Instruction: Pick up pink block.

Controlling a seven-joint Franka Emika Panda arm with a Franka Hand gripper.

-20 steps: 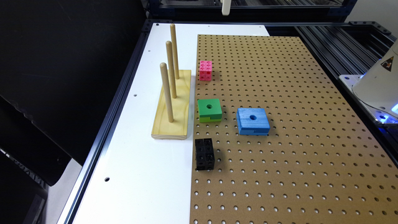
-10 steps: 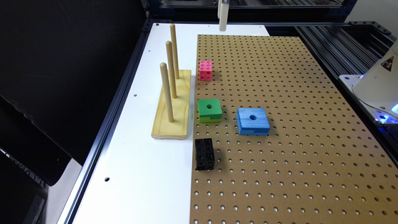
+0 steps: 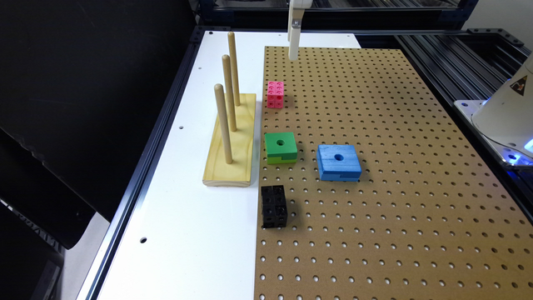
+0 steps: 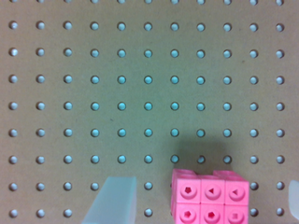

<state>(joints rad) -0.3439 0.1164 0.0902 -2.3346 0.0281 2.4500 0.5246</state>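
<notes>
The pink block [image 3: 275,94] sits on the brown pegboard [image 3: 395,175] near its edge by the white tabletop [image 3: 187,233], just beside the far end of the wooden peg stand [image 3: 231,141]. It is a bright pink plastic piece built of small joined cubes, and the faces carry small cut-out marks, round, triangular and square in the wrist view, where the block [image 4: 209,197] shows three cubes across with a shadow behind it. Along the same edge of the board come the green block [image 3: 281,148], larger than the pink one, and then the black block [image 3: 274,206]; the blue block [image 3: 338,162] lies toward the exterior view's right of the green one. The gripper [image 3: 293,39] hangs above the far end of the board, apart from the pink block. In the wrist view its pale fingers [image 4: 112,200] stand spread wide with the pink block between them, touching neither, so it is released and holds nothing.
</notes>
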